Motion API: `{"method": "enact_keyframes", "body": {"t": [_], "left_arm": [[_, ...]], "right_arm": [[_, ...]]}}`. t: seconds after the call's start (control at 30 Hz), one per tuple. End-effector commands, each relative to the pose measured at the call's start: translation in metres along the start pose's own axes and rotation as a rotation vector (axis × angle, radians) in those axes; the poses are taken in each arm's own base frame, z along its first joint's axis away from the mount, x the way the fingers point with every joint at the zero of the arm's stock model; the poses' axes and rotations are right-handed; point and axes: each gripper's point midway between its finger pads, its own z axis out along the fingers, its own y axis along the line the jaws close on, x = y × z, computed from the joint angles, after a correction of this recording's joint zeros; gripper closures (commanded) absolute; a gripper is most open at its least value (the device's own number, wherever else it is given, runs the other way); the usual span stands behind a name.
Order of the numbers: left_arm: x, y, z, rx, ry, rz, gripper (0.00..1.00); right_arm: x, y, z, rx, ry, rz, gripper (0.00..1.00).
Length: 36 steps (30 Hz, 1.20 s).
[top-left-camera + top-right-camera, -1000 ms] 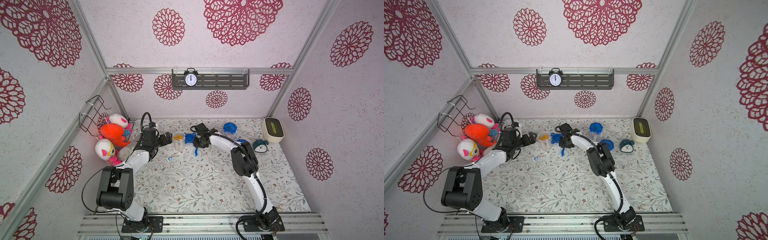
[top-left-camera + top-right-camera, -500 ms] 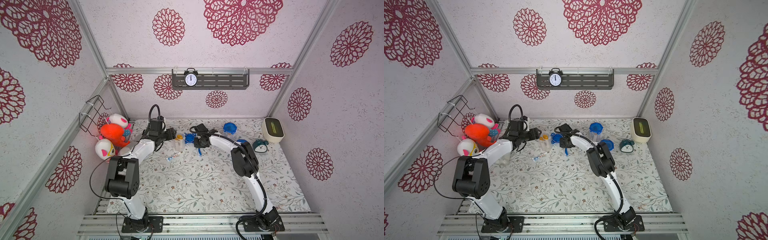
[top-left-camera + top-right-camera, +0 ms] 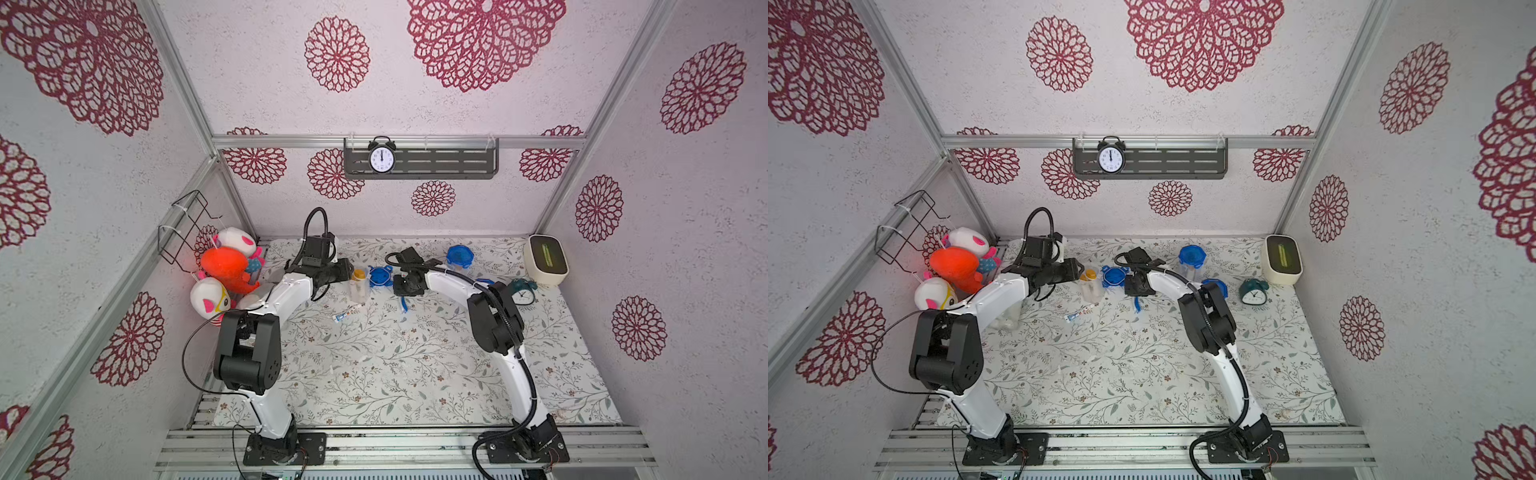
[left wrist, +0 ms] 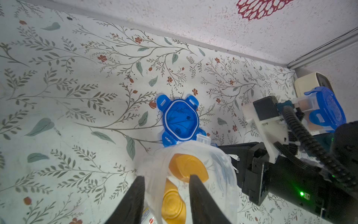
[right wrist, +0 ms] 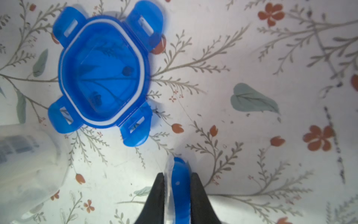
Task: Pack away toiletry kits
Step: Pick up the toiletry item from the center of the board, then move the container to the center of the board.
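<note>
- Since a second ago the left arm point(image 3: 286, 295) has swung from beside the plush toys point(image 3: 226, 266) to the open clear jar point(image 3: 360, 291), jaws narrowing.
- Two orange-capped bottles point(image 4: 187, 167) stand inside that jar; a blue lid point(image 4: 181, 120) lies upturned just beside it on the table point(image 3: 395, 365).
- With jaws apart, the left gripper point(image 4: 167, 177) straddles the jar's wall, one finger inside.
- Pointing down near the lid, the right gripper point(image 5: 178, 175) is clamped on the blue toothbrush point(image 5: 181, 194).
</note>
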Motion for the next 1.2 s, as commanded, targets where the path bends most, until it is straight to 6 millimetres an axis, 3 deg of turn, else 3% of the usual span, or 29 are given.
{"method": "enact_keyframes", "body": {"t": [0.0, 0.23, 0.47, 0.67, 0.8, 1.0, 1.17], "left_arm": [[0.007, 0.0, 0.008, -0.001, 0.042, 0.025, 0.63], [0.009, -0.001, 0.011, -0.006, 0.069, 0.047, 0.74], [0.009, -0.016, 0.007, 0.051, 0.098, 0.065, 0.99], [0.007, -0.044, -0.008, 0.112, 0.106, 0.1, 1.0], [0.022, -0.075, -0.017, 0.177, 0.167, 0.119, 1.0], [0.048, -0.11, -0.022, 0.235, 0.239, 0.113, 1.0], [0.067, -0.13, -0.021, 0.236, 0.28, 0.138, 1.0]], "right_arm": [[-0.004, 0.002, -0.028, -0.023, -0.009, -0.001, 0.85], [-0.026, 0.016, -0.083, -0.103, -0.139, -0.007, 0.86], [-0.049, 0.031, -0.147, -0.201, -0.317, -0.055, 0.87], [-0.065, 0.045, -0.219, -0.309, -0.55, -0.166, 0.88], [-0.064, 0.055, -0.258, -0.401, -0.689, -0.237, 0.88], [-0.054, 0.069, -0.3, -0.535, -0.88, -0.33, 0.88], [-0.04, 0.086, -0.316, -0.623, -0.961, -0.405, 0.88]]}}
